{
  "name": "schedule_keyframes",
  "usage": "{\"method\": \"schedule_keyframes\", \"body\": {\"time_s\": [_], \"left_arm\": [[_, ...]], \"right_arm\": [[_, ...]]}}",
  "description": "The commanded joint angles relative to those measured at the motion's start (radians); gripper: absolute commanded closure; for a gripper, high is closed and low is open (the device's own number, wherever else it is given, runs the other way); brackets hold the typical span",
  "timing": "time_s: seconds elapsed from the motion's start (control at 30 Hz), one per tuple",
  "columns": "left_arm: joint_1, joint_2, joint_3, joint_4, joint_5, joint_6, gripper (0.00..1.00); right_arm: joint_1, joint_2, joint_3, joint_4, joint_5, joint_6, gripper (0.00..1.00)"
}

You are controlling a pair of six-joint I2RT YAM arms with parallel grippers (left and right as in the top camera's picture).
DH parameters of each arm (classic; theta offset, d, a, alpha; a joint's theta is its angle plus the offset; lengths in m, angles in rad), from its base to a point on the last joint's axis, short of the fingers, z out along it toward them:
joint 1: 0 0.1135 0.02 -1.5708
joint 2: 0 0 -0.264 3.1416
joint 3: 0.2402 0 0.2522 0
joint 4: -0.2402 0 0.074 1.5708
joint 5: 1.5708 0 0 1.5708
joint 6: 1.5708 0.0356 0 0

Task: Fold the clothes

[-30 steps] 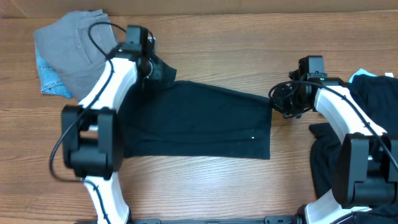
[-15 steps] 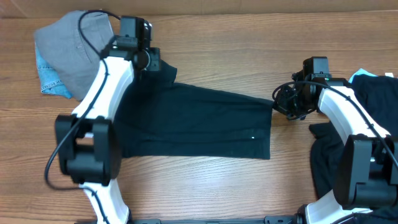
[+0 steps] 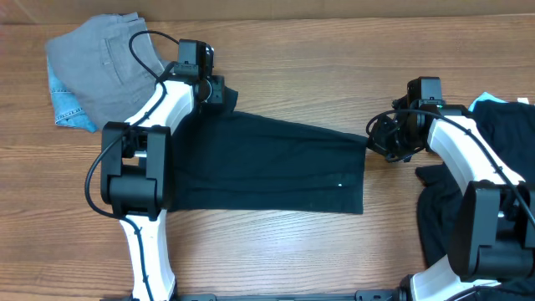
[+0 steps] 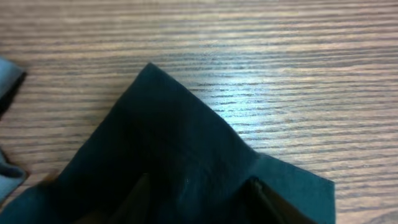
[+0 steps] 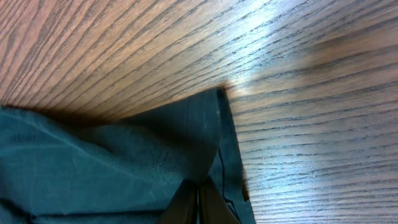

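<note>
Judging by the black garment (image 3: 267,163) lying flat on the table (image 3: 334,50), you are near the start: the right gripper (image 5: 198,196) pinches one far corner, the left gripper (image 4: 199,194) stands spread around the other. A fold exists already.

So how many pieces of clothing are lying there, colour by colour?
Black: 2, the folded black garment and the black heap, counted as one.
Grey: 1, the grey garment.
Light blue: 2, a blue piece under the grey one and a blue scrap at the heap.
Total: 5
</note>
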Motion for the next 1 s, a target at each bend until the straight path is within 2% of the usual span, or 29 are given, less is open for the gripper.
{"method": "schedule_keyframes", "body": {"time_s": [0.0,0.03,0.07,0.1,0.3,0.57,0.77,0.97], "left_arm": [[-0.005,0.066,0.010,-0.006,0.012,0.006,0.71],[-0.005,0.075,0.010,-0.013,0.021,0.004,0.80],[-0.005,0.076,0.010,-0.027,0.031,0.004,0.94],[-0.005,0.075,0.010,-0.038,0.035,0.004,0.96],[-0.002,0.009,0.045,-0.136,0.034,0.004,0.96],[-0.002,-0.198,0.073,-0.312,-0.023,0.005,0.96],[-0.003,-0.318,0.073,-0.502,-0.079,-0.005,0.96],[-0.002,-0.343,0.073,-0.688,-0.085,-0.044,0.96]], "right_arm": [[-0.003,-0.033,0.024,-0.002,0.010,-0.011,0.96],[-0.003,-0.033,0.024,-0.003,0.010,-0.011,0.96],[-0.003,-0.033,0.024,-0.005,0.011,-0.011,0.96],[-0.003,-0.033,0.024,-0.006,0.011,-0.011,0.96],[-0.004,-0.033,0.024,-0.003,0.045,-0.011,0.96],[-0.004,-0.033,0.025,0.013,0.045,-0.032,0.96],[-0.004,-0.033,0.026,0.022,0.048,-0.071,0.96],[-0.004,-0.033,0.026,-0.047,0.048,-0.071,0.96]]}}
